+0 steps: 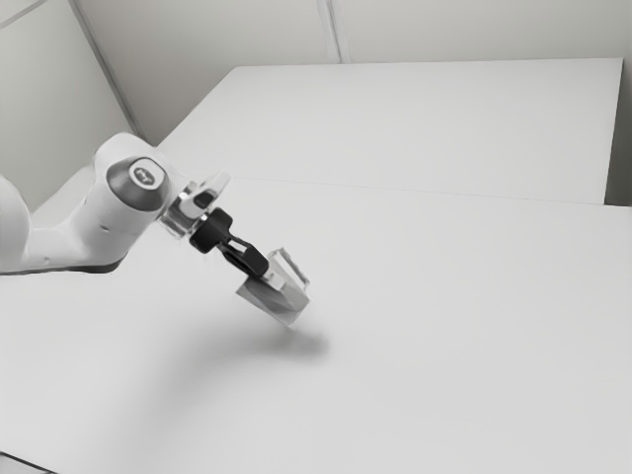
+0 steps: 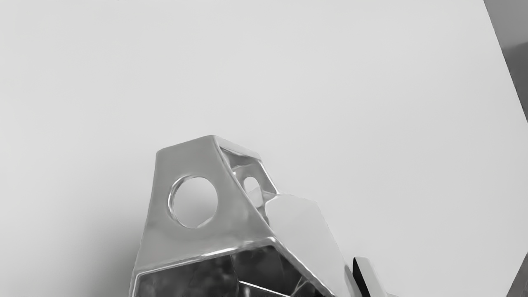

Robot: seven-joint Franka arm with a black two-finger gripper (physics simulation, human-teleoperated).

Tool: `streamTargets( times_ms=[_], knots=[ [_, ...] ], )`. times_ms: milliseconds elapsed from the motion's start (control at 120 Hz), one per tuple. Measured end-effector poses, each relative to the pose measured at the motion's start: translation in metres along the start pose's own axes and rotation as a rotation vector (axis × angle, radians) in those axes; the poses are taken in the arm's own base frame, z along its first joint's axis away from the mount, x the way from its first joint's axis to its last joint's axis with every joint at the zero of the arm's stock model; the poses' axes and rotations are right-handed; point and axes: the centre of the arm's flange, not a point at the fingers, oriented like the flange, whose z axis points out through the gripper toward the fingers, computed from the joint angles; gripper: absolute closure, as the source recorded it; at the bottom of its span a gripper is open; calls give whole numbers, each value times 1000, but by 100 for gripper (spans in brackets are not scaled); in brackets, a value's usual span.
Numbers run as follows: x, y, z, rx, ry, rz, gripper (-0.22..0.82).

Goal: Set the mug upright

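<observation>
My gripper (image 1: 263,271) holds the silver-gray mug (image 1: 277,299) just above the surface (image 1: 464,326), tilted, neither upright nor flat; where its mouth points, I cannot tell. My arm (image 1: 89,225) slants down toward the exterior view's right.

The faceted grey mug (image 2: 185,247) has a round hole through one side.

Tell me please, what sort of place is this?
Probably a plain, simulated test room: a white robot arm, large bare-looking white tables, and pale walls behind them.
</observation>
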Motion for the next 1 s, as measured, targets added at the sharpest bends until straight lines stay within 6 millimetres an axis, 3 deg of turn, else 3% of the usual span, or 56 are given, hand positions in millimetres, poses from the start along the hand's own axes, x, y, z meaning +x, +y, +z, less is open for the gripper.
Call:
streamTargets(
  times_ms=[208,417,533,650,1000],
  knots=[
    [24,18,-28,229,-196,50,78],
    [25,23,-28,447,-344,0,78],
    [24,26,-21,548,-379,-33,78],
    [14,19,-1,627,-383,-56,78],
    [-3,-2,26,756,-252,-114,78]
  ],
)
